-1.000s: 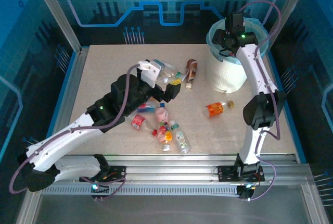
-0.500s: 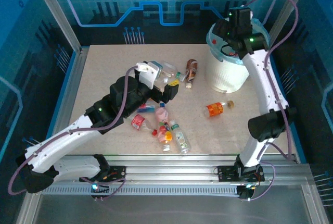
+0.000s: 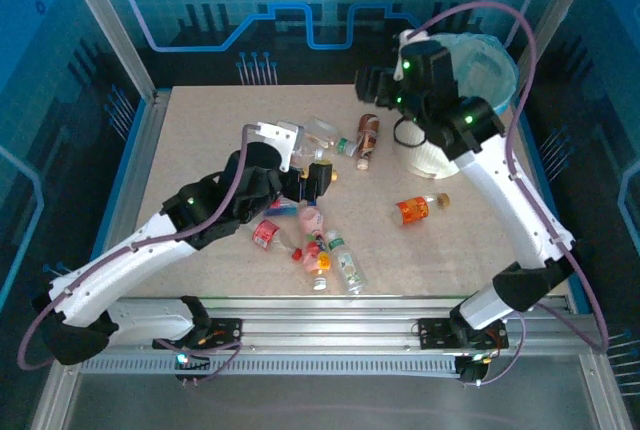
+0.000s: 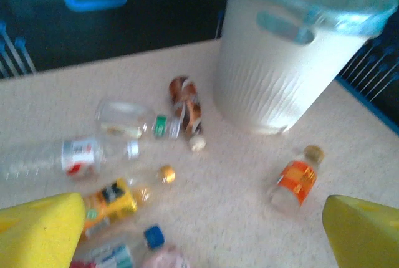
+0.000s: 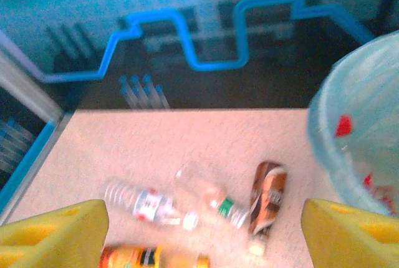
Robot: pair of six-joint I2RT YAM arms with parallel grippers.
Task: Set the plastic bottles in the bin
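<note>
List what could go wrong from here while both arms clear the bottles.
1. The open right tool looks down at the brown bottle and its neighbours, close to the open left tool in the top view; the arms might collide.
2. The bottle pile by the left tool is crowded; closing there may catch two or send one rolling.
3. The right arm crosses right beside the bin; a careless swing could tip it.

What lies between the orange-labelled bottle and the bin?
Nothing but bare tabletop. The left wrist view shows an open stretch between the orange-labelled bottle and the bin, which stand apart.
</note>
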